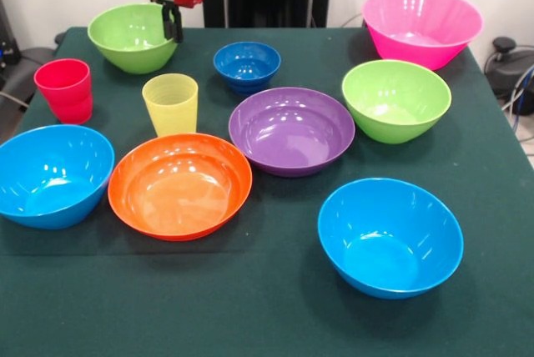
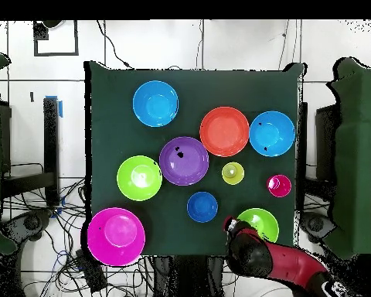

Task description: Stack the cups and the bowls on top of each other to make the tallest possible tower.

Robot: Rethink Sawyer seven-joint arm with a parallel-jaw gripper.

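A dark green cloth covers the table (image 1: pixel 275 324), and every bowl and cup stands alone on it, so no tower has been started. In the front view the gripper (image 1: pixel 172 25) hangs at the far left, just over the right-hand rim of the far lime green bowl (image 1: pixel 129 36); it is clenched. The small dark blue bowl (image 1: pixel 247 65), in my judgement the likely base, lies just to its right and slightly nearer, the red cup (image 1: pixel 65 90) and yellow cup (image 1: pixel 171 103) nearer still. No labels or writing are readable.
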